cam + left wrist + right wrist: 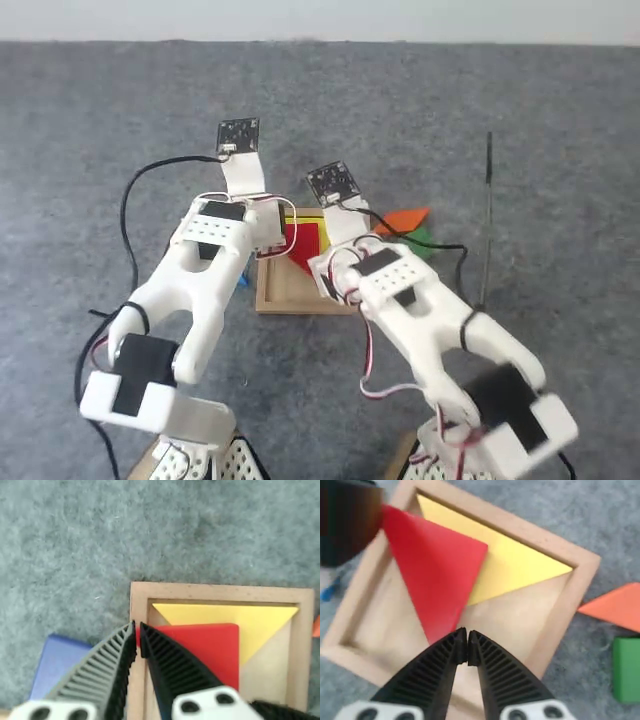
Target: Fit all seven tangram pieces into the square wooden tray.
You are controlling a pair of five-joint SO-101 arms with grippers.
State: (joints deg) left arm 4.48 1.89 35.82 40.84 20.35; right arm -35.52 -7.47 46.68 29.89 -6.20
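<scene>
The square wooden tray (pixel 139 591) (pixel 580 575) (pixel 290 300) lies between both arms. A yellow triangle (pixel 240 620) (pixel 515 565) lies flat along its far wall. Partly over it rests a red triangle (pixel 205 650) (pixel 430 565) (pixel 300 245), tilted. My left gripper (pixel 138 628) is shut on the red triangle's corner, right at the tray's wall. My right gripper (pixel 467 639) is shut, with its tips at the opposite corner of the red triangle, holding nothing. A blue piece (pixel 55 660) lies outside the tray beside the left gripper.
An orange triangle (pixel 617 607) (pixel 405 218) and a green piece (pixel 627 667) (pixel 420 238) lie on the grey carpet just past the tray's right side. A thin black strand from my right arm sticks out farther right. Black cables trail from both arms.
</scene>
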